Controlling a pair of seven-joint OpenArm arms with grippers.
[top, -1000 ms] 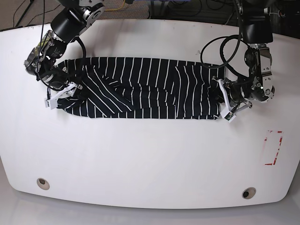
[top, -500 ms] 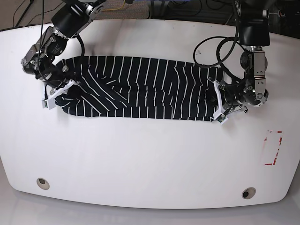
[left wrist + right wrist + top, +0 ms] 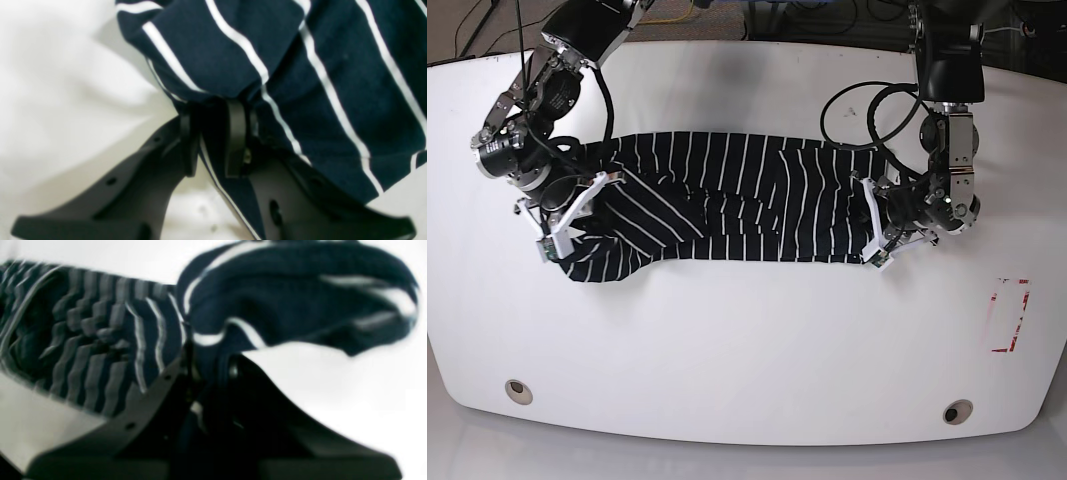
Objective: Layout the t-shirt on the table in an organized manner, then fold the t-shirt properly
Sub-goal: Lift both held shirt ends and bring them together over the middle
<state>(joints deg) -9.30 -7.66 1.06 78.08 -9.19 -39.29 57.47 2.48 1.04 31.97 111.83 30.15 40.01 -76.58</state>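
The t-shirt (image 3: 727, 205), dark navy with thin white stripes, lies as a long rumpled band across the far half of the white table (image 3: 747, 340). At the band's end on the base view's right, my left gripper (image 3: 874, 228) is shut on the t-shirt's edge. The left wrist view shows that gripper (image 3: 213, 133) pinching a fold of striped cloth (image 3: 300, 66). On the base view's left, my right gripper (image 3: 567, 215) is shut on the other end. There the cloth (image 3: 283, 296) bulges over the right gripper (image 3: 206, 373) in the right wrist view.
Two round metal-ringed holes (image 3: 518, 390) (image 3: 957, 411) sit near the table's front edge. A red-marked rectangle (image 3: 1012, 315) is at the right. Black cables (image 3: 867, 110) loop over the table behind the left arm. Both arms reach in from the far edge.
My right gripper has closed on the shirt's end and lifted it. My left gripper has carried its end inward, so the band is shorter and more rumpled.
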